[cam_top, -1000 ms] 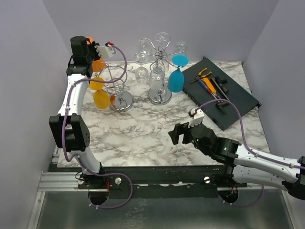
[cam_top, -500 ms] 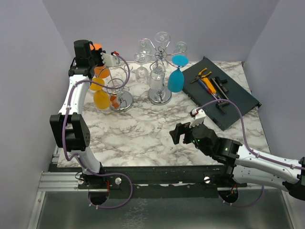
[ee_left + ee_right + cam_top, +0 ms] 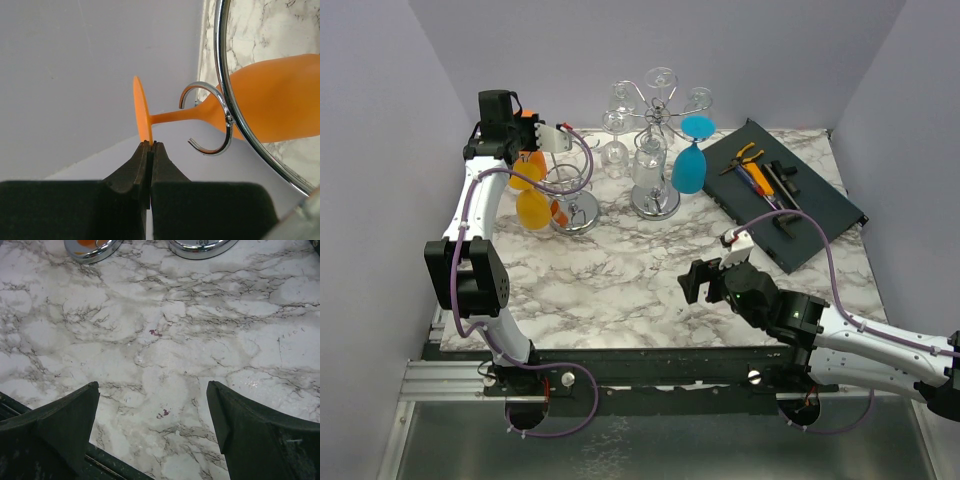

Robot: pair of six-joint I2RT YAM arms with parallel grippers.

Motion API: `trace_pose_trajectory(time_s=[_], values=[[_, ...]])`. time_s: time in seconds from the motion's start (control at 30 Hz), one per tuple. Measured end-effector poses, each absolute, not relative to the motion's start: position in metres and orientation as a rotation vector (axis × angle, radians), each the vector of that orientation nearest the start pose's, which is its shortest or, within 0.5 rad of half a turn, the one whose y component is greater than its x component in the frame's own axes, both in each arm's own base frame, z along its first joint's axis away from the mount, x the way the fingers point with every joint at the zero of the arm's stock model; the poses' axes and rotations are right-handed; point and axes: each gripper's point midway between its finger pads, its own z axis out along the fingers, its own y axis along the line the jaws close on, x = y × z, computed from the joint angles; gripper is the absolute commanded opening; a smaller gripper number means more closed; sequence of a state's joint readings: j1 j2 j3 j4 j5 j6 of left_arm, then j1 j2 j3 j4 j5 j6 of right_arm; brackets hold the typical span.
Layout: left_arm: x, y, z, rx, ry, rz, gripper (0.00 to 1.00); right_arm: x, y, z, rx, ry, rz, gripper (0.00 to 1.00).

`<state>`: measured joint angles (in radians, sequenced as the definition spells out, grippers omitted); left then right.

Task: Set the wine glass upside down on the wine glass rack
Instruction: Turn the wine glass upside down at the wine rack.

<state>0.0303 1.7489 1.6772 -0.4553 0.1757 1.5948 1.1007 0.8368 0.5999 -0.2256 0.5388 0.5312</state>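
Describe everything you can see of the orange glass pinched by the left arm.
The orange wine glass looks like matte, opaque plastic, one colour throughout: rounded bowl, thin stem, flat disc foot. In the left wrist view it runs sideways, bowl to the right. The left gripper, shut, pinches the foot's rim edge-on. The stem crosses the rack's small chrome hook, and a large chrome ring passes before the bowl; whether either touches cannot be told.

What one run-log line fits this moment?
left end effector: shut on foot of glass | stem: at rack hook | right end effector: open, empty, above table
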Motion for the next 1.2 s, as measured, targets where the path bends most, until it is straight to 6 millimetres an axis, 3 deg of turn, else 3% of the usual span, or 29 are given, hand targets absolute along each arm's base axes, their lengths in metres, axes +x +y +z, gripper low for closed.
trace_pose_trajectory(time_s=[0.67, 1.2], values=[[0.531, 0.016, 0.282, 1.573, 1.492, 0.679, 0.00, 0.196, 0.227, 0.161, -0.247, 2.013, 0.487, 0.96], [0.522, 0.031, 0.284, 1.506, 1.562, 0.604, 0.00, 0.198, 0.230, 0.157, -0.248, 2.019, 0.482, 0.96]])
